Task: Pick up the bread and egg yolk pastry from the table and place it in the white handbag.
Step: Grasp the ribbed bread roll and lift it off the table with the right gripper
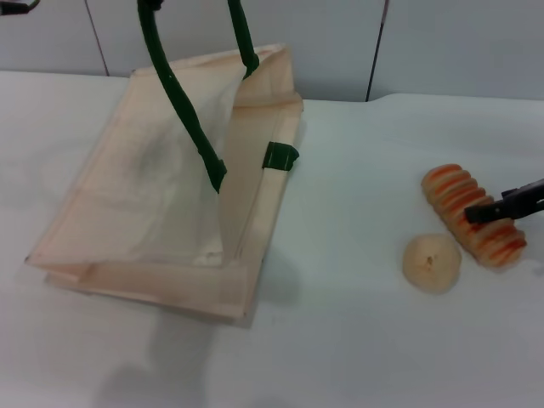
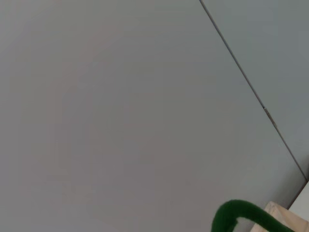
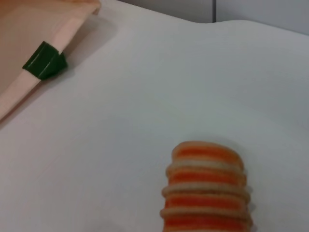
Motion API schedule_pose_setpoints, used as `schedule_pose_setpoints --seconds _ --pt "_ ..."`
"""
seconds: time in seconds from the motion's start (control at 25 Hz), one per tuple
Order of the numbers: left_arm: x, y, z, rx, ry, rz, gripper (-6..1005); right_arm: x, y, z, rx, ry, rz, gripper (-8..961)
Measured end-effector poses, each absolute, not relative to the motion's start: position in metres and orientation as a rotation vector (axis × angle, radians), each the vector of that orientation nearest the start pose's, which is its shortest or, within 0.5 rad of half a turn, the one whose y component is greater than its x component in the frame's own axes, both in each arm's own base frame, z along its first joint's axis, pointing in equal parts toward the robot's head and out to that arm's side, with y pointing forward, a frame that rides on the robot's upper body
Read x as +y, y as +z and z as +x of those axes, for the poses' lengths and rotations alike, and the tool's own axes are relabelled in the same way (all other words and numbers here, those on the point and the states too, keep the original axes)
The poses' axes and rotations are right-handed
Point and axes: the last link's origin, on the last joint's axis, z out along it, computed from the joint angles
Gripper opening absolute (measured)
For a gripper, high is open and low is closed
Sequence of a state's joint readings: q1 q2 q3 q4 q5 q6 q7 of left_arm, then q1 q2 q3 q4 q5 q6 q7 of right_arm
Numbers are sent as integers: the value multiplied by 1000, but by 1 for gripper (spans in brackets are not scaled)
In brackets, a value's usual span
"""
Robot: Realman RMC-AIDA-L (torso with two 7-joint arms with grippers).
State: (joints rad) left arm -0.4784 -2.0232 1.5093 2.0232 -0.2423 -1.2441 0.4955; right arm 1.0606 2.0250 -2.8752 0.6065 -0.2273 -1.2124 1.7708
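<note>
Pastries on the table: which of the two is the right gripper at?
The bread, the ridged orange-and-cream striped loaf: the right gripper lies across it. The egg yolk pastry, a pale round ball, sits untouched beside it.

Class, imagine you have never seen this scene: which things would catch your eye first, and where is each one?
The white handbag dominates the table's left half, its mouth held open by dark green handles rising out of the head view. On the right lies the striped bread, with the right gripper over its middle. The round egg yolk pastry sits beside the loaf, towards the robot.
</note>
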Motion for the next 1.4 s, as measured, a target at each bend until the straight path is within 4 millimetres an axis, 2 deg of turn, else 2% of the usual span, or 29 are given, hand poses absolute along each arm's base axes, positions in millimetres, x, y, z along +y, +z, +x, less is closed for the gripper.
schedule_pose_setpoints --seconds 0.48,1.0,1.12,1.4 --pt "363 112 -70 -167 114 -2051 114 418 15 268 1111 -114 -2487 845" --pt "364 114 -72 -165 131 -2033 114 419 14 265 1121 -118 -2490 835" --pt "364 113 -72 -165 132 -2034 114 419 14 265 1125 -125 -2492 781" --pt "364 113 -72 -165 132 -2034 114 419 14 263 1128 -123 -2502 776"
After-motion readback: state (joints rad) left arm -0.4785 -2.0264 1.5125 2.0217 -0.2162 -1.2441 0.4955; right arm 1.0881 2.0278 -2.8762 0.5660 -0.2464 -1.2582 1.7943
